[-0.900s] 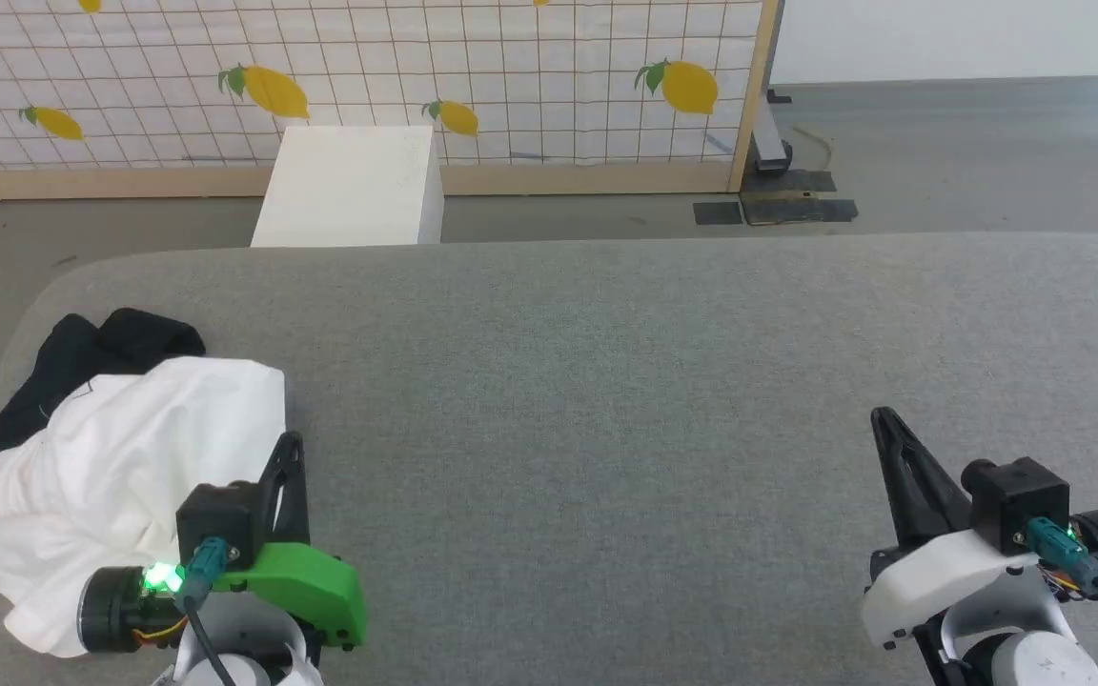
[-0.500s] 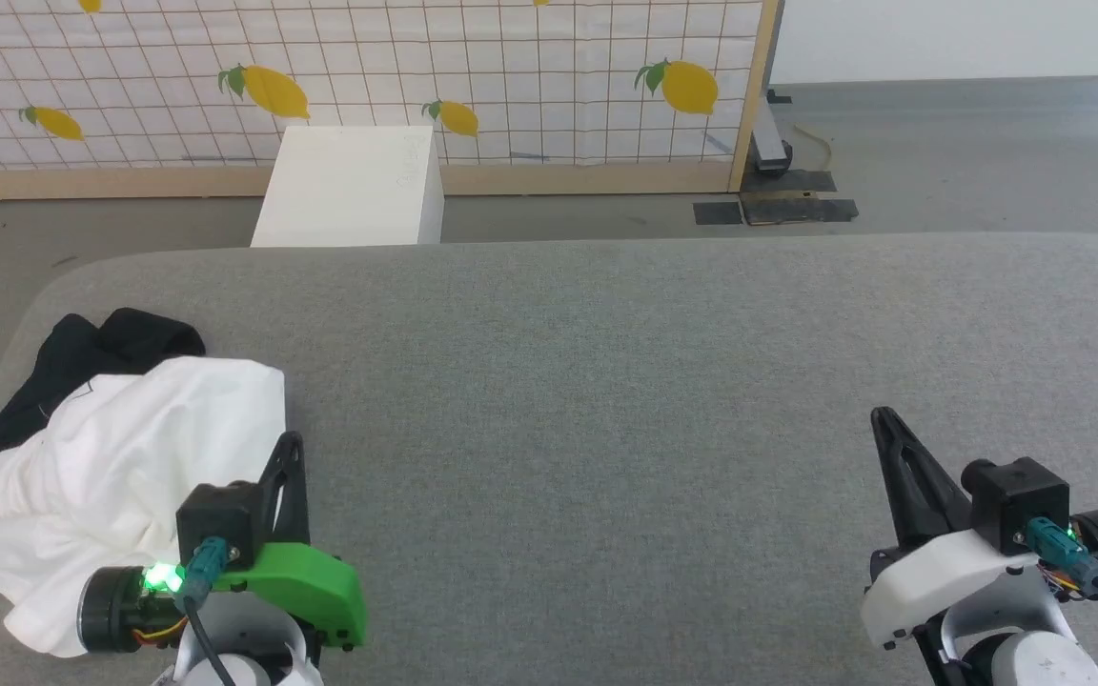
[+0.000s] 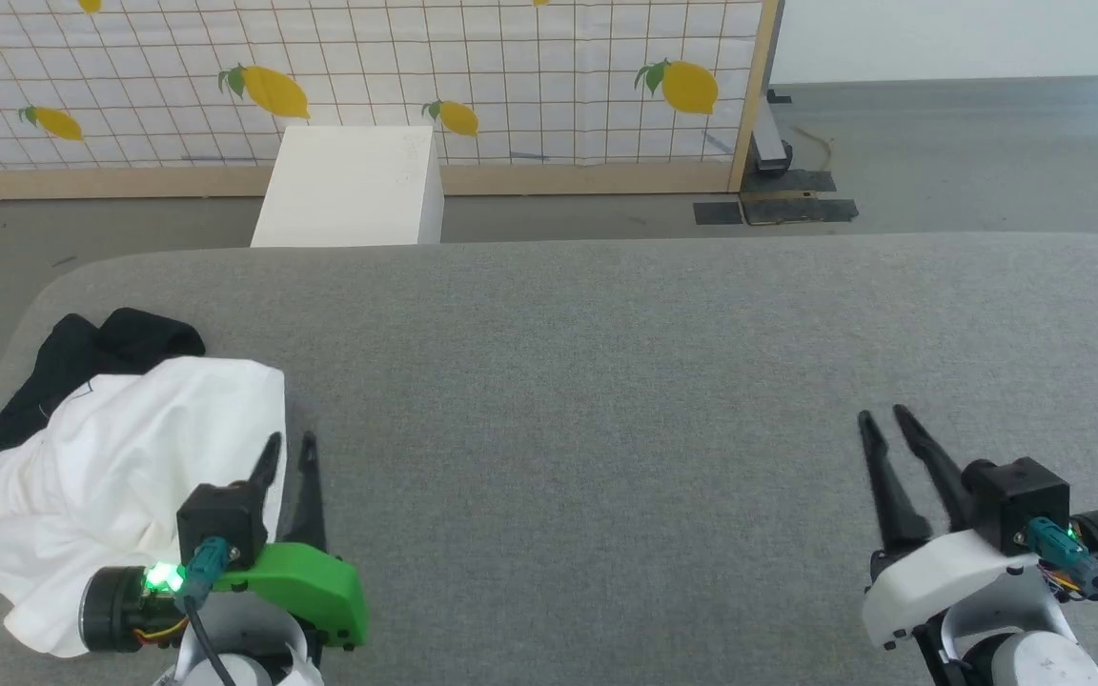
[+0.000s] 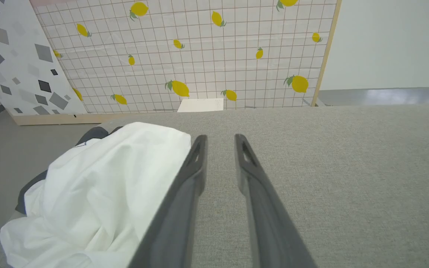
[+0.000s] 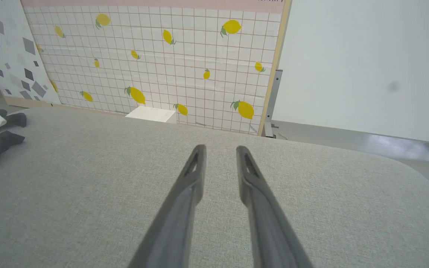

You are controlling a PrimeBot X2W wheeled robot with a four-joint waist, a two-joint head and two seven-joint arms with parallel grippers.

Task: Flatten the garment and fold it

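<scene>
I count one garment [image 3: 130, 448] at the lower left of the head view, on one grey table [image 3: 606, 381]. I have two grippers, the left gripper [image 3: 290, 440] and the right gripper [image 3: 882, 414], each with two fingers [image 4: 184, 193]. Along the top I see one white box [image 3: 349, 186] and one lemon-print panel [image 3: 511, 57] with four whole lemons [image 3: 687, 86]. At the upper left of the left wrist view there is one speckled panel [image 4: 13, 67].

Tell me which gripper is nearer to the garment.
The left gripper, on the green mount: it stands just beside the garment, by its white body. The right gripper is far across the grey table.
</scene>
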